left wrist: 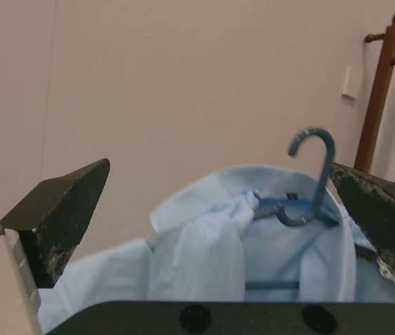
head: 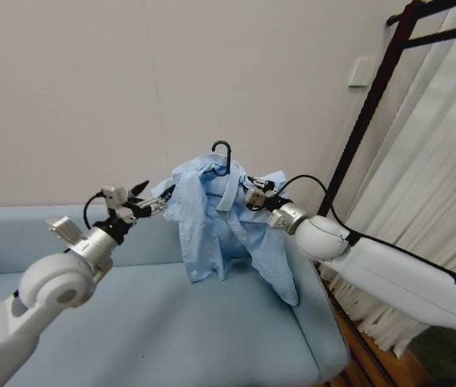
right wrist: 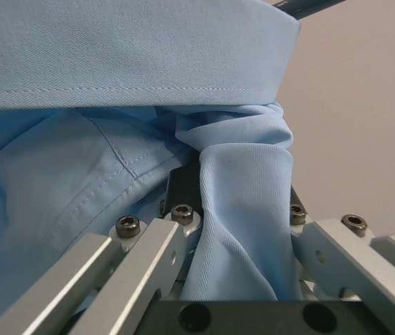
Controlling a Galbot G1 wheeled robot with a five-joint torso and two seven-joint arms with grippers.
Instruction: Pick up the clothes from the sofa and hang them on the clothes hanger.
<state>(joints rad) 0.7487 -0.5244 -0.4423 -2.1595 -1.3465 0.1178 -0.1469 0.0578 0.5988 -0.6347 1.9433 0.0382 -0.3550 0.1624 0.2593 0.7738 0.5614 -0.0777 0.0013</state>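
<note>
Holding the blue shirt up off the sofa; the hanging itself is not yet done.
Head view: my right gripper (head: 254, 195) clamps the shirt (head: 212, 226) near its collar, the shirt draped on its hanger (head: 222, 150) above the sofa (head: 172, 322); my left gripper (head: 157, 193) hovers just beside the other shoulder; the rack (head: 371, 109) stands to my right by the plain wall (head: 91, 81), with a curtain (head: 441, 185) beside it. Left wrist view: jaws wide and empty, shirt and hanger ahead of them. Right wrist view: a fold of cloth pinched tight between my jaws. I judge the pick done; the next move calls for carrying the hanger across to the rack without letting the cloth slip.
</note>
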